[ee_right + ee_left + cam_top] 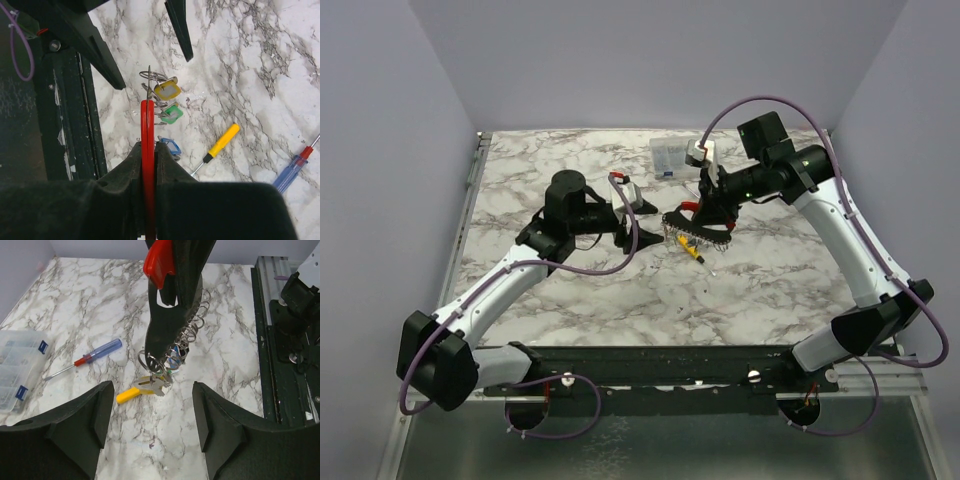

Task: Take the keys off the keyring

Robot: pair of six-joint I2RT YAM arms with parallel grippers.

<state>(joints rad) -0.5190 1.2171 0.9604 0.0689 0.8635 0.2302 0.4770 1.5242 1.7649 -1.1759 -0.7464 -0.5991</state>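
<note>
My right gripper (pixel 147 150) is shut on the keyring's red strap (pixel 147 122) and holds it up, as the top view (pixel 705 212) also shows. A row of small metal rings along a black plate holds the keys: a yellow head (pixel 167 90), a green one (pixel 171 113) and a blue one (pixel 170 146). In the left wrist view the keys (pixel 157 382) dangle high over the marble. My left gripper (pixel 152 405) is open and empty, a short way from the keys and facing them; it also shows in the top view (pixel 638 238).
A yellow-handled screwdriver (pixel 222 141) lies on the table below the keys. A red-and-blue-handled screwdriver (pixel 95 354) lies beyond it. A clear plastic parts box (pixel 670 158) stands at the back. The black base rail (pixel 285 340) runs along the near edge.
</note>
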